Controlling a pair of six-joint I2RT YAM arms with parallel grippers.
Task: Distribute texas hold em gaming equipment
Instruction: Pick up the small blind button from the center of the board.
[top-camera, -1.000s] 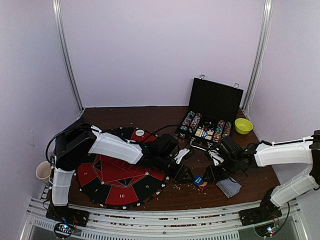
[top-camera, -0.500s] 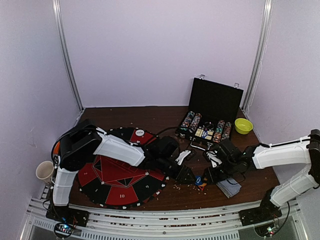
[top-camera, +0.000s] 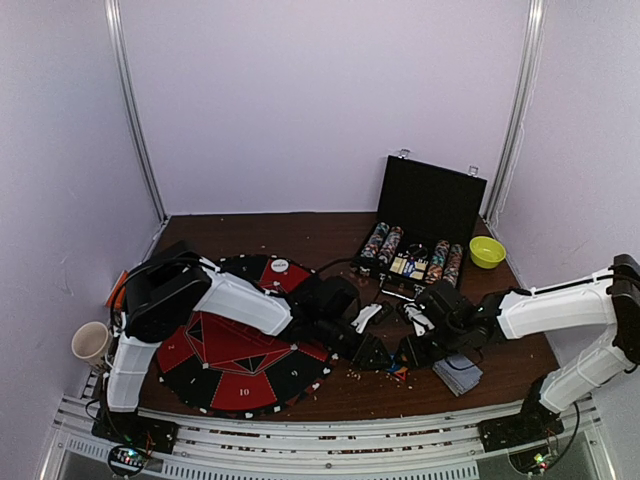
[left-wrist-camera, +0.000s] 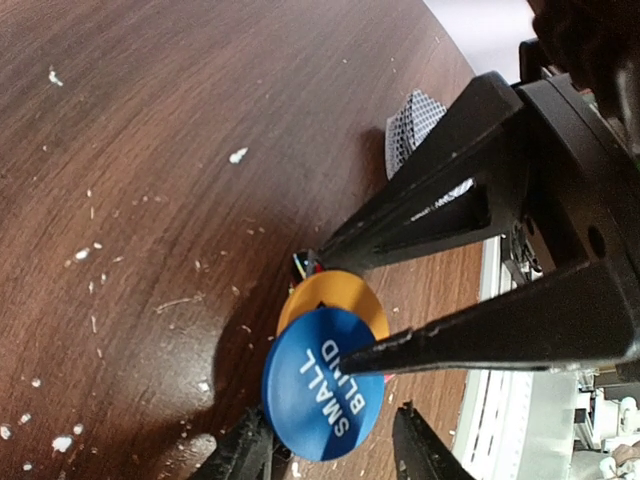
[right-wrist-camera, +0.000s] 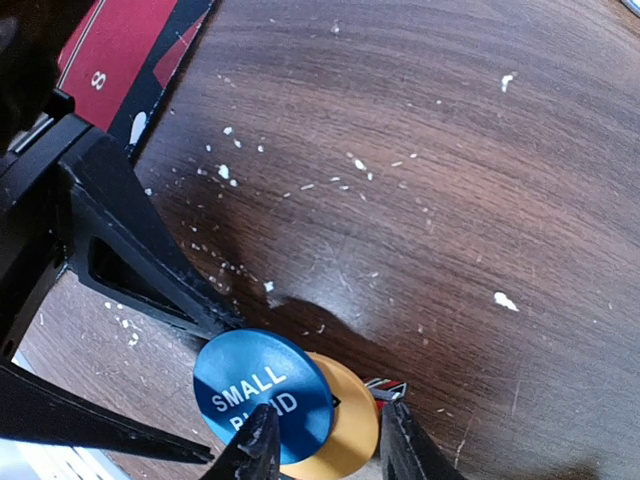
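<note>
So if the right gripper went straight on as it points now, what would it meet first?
The blue SMALL BLIND disc, lying partly over the orange disc, right at the right gripper's tips. Whether the tips pass above it is unclear.

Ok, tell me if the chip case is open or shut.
Open: the chip case has its lid standing upright, and rows of poker chips show in its base.
</note>
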